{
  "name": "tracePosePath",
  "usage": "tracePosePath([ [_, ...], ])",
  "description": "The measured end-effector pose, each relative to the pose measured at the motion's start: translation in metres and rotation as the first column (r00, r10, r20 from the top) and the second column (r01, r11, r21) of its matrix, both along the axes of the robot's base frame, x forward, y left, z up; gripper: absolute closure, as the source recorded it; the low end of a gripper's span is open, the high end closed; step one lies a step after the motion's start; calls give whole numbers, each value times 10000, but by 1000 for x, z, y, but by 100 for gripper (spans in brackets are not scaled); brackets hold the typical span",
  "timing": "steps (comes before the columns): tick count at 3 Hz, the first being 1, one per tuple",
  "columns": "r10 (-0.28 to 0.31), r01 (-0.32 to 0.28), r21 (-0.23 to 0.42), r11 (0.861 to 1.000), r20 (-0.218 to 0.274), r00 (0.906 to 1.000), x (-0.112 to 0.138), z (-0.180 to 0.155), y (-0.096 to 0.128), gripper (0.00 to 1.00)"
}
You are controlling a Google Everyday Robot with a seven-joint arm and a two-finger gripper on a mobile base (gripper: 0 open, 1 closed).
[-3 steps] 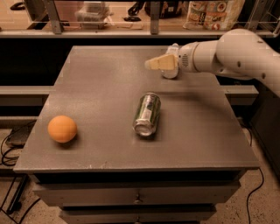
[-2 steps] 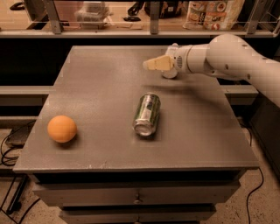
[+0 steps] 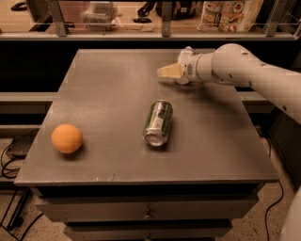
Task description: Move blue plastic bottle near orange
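A grey table (image 3: 108, 84) fills most of the frame, and 1 white arm (image 3: 244, 70) reaches in from the right edge toward its upper middle. The gripper (image 3: 169, 71) sits at the end of that arm, just above the table's far half, upper centre-right of the frame, with its pale tan tip pointing left. Whether it is open, closed or gripping something cannot be told from this angle. The blue plastic bottle (image 3: 187, 51) shows only as a small pale, rounded bit at the top edge of the gripper's wrist. The rest is hidden behind the gripper, and it is unclear whether the bottle is held or merely standing there. The orange (image 3: 67, 138) rests on the table at the lower left of the frame, near the left front corner and well apart from the gripper and the bottle. Between them, near the middle of the frame, 1 green-and-silver can (image 3: 157, 123) lies on its side, its silver end turned toward the table's front edge. It touches neither the orange nor the gripper. Drawer fronts (image 3: 148, 212) run below the tabletop at the bottom of the frame. A shelf along the top edge carries printed packets (image 3: 230, 14) at the upper right, and dark cables (image 3: 9, 155) lie on the floor at the lower left.
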State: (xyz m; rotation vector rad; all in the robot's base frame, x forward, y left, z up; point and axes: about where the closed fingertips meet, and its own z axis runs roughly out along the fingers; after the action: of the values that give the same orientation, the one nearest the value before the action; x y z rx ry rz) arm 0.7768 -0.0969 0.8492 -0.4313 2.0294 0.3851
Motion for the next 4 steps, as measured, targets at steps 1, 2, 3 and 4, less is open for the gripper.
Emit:
tracePosePath([
  [1,-295,294,-276,9992,-36,9996,6,-4,-6,38],
  [2,-194,222,-609,9979,474,9987,8,17,-3,61],
  [3,265,-181,-731,9972,1165,9928,6,49,7,84],
  [4,1157,-1089,-506,9928,1594,9804,-2,75,24,100],
])
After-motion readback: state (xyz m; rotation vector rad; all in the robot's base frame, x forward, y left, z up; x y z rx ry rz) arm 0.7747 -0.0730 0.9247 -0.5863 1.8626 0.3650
